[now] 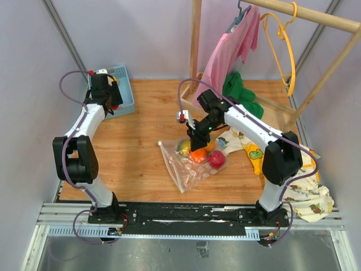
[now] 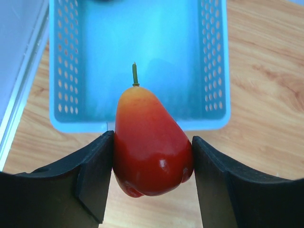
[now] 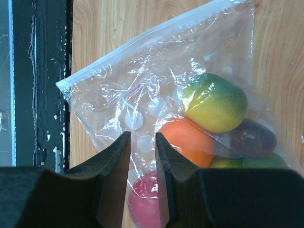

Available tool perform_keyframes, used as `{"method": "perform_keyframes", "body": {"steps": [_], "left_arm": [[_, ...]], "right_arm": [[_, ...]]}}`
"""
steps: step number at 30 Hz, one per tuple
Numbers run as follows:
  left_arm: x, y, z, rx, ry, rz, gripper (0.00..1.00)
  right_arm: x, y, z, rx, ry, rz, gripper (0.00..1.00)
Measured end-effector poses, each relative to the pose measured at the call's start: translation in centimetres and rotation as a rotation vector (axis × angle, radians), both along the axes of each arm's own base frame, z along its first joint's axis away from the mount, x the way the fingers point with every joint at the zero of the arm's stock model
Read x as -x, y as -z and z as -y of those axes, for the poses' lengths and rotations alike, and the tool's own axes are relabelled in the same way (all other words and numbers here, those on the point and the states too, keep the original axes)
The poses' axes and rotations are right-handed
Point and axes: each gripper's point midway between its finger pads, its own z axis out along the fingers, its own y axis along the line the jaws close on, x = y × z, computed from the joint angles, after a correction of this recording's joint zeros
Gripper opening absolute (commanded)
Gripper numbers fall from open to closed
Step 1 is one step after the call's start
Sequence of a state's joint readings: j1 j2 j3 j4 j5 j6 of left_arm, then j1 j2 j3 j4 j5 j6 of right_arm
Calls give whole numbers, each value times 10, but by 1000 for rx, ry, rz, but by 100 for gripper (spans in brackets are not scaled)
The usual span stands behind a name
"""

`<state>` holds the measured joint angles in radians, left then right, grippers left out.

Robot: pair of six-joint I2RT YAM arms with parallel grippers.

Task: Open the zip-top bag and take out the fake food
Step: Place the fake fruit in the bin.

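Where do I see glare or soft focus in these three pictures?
Left wrist view: a small white glint low on the red fake fruit, and a hazy sheen on the floor of the blue basket. Right wrist view: bright glints on the wrinkles of the zip-top bag. Top view: even light, no strong glare.

Pink shirt [image 1: 225,56] and yellow hanger [image 1: 291,84] on wooden clothes rack [image 1: 316,17]; green garment [image 1: 240,93] beneath; cartoon-print cloth [image 1: 304,192] beside its base; blue perforated basket [image 1: 127,99] well left.
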<state>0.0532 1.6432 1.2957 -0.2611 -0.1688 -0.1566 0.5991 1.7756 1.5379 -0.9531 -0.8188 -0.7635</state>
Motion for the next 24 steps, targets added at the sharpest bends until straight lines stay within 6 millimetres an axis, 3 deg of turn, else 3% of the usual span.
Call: {"method": "perform_keyframes", "body": {"steps": [12, 24], "left_arm": [[-57, 24, -46, -85, -119, 0, 0], [-104, 66, -79, -177, -209, -49, 1]], "right_arm": [[-8, 10, -5, 16, 14, -22, 28], [-12, 18, -7, 36, 20, -40, 29]]}}
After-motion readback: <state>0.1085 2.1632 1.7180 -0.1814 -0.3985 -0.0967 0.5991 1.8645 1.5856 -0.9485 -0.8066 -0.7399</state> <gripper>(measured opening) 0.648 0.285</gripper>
